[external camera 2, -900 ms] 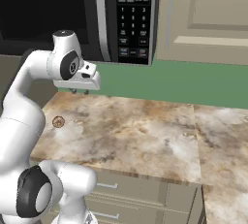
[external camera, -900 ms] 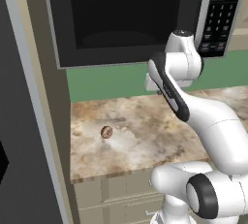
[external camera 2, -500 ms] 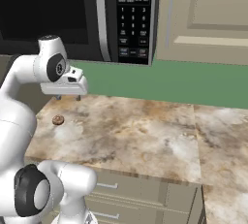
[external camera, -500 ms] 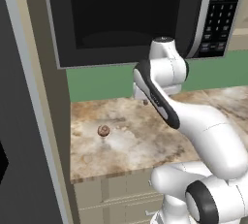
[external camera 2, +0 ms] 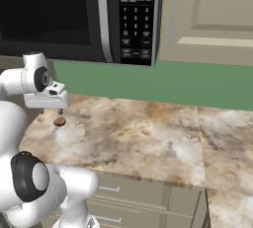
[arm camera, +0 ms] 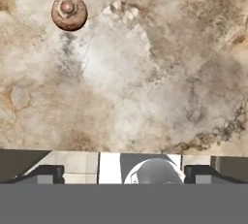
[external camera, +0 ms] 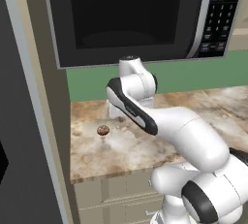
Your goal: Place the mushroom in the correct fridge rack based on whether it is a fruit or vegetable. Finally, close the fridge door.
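Note:
The mushroom (external camera: 102,130) is a small brown lump lying on the marbled counter (external camera: 145,145) near its left end, also seen as the mushroom (external camera 2: 60,122) and mushroom (arm camera: 69,12). My gripper (external camera 2: 53,110) hangs just above the counter, behind and slightly to the side of it, not touching. In the hand view the gripper (arm camera: 124,173) is open, its dark tips wide apart with nothing between them, and the mushroom sits off toward the upper left. A tall dark grey panel (external camera: 24,121) with a pale edge strip stands at the far left; it may be the fridge door, I cannot tell.
A black microwave (external camera: 126,19) hangs low over the counter, above the arm. A green backsplash (external camera 2: 148,81) runs behind. Beige drawers (external camera 2: 128,202) sit under the counter edge, and an upper cabinet (external camera 2: 212,15) is at the right.
The arm has swung left along the counter and lowered, bringing the hand from mid-counter to just beside the mushroom. The mushroom has moved slightly.

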Robot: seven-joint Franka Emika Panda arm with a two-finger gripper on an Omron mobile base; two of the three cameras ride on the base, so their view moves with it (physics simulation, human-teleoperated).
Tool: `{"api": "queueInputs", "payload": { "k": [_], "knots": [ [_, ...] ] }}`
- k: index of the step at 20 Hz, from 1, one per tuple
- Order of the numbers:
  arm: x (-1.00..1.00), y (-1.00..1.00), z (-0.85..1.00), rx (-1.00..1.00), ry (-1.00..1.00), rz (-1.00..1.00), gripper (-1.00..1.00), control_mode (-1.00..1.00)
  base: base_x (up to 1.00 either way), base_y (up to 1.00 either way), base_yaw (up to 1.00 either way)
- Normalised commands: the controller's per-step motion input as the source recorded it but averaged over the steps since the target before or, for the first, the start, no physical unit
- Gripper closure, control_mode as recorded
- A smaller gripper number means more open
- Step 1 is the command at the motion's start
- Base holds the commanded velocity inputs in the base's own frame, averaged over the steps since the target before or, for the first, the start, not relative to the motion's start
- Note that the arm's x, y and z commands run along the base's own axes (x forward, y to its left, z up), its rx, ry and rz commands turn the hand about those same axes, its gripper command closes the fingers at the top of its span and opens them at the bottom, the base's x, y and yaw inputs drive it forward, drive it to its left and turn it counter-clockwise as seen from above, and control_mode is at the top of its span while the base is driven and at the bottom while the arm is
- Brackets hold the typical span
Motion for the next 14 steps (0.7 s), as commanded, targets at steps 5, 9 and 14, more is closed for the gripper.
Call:
{"api": "queueInputs", "payload": {
  "k": [5, 9, 14],
  "knots": [
    [0.00, 0.30, -0.52, 0.00, 0.00, 0.06, -1.00, -1.00, 0.00, 0.00, 0.00],
    [0.25, 0.39, -0.48, 0.01, 0.00, 0.06, -1.00, -1.00, 0.00, 0.00, 0.00],
    [0.24, 0.06, -0.39, 0.00, 0.00, 0.03, -1.00, -1.00, 0.00, 0.00, 0.00]
  ]
}}
